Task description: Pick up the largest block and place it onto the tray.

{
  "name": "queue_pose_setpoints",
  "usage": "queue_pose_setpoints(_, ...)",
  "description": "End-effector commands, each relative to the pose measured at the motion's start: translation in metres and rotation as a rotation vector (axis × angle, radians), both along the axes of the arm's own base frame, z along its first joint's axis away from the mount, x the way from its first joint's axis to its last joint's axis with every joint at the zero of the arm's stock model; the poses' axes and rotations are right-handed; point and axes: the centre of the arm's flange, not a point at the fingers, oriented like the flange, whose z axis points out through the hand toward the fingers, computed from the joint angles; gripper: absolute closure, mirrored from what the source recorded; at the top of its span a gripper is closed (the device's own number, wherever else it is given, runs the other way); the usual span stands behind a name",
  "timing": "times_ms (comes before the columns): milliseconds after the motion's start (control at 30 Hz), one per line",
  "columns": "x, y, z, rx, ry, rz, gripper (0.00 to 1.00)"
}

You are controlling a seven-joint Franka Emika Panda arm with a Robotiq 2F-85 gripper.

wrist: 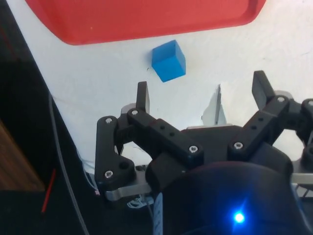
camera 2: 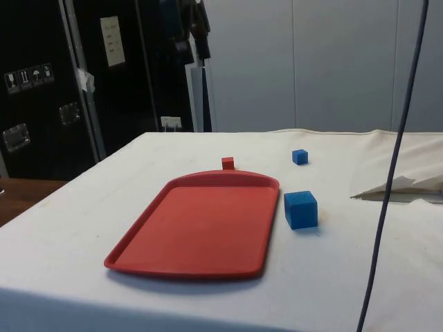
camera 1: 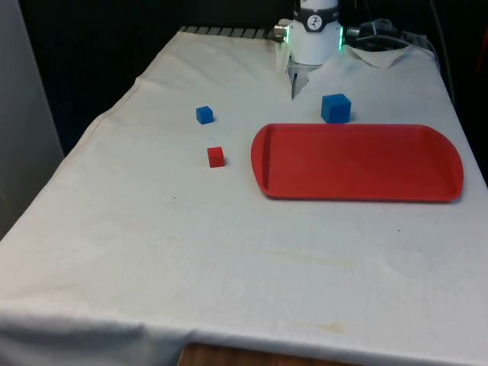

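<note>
Your gripper [wrist: 203,95] hangs wide open, nothing held, with the large blue block [wrist: 168,60] just ahead beside the red tray [wrist: 142,19], so you're lined up to grab it.

Bright even overhead light, soft short shadows, no glare.

Largest block [camera 1: 335,107] just beyond the far edge of the tray [camera 1: 358,183], apart from it, on the counter [camera 1: 229,259]. Two smaller blocks toward the front view's left: one [camera 1: 216,156] beside the tray, the other [camera 1: 203,114] farther back. Nothing on the tray.
</note>
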Motion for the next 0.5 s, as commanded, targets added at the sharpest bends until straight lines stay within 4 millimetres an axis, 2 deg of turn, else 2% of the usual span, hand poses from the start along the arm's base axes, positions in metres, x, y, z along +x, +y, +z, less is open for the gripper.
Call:
queue_pose_setpoints(0,-0.007,0.002,0.0,-0.007,-0.011,-0.002,0.0)
queue_pose_setpoints(67,-0.015,0.004,-0.006,-0.003,-0.003,0.001,0.0)
queue_pose_setpoints(100,-0.005,0.001,-0.004,0.003,0.006,0.003,0.0)
queue_pose_setpoints(200,-0.023,0.006,-0.013,0.0,0.001,0.005,0.0)
queue_pose_setpoints(467,-0.038,0.009,-0.039,0.01,0.023,0.014,0.0)
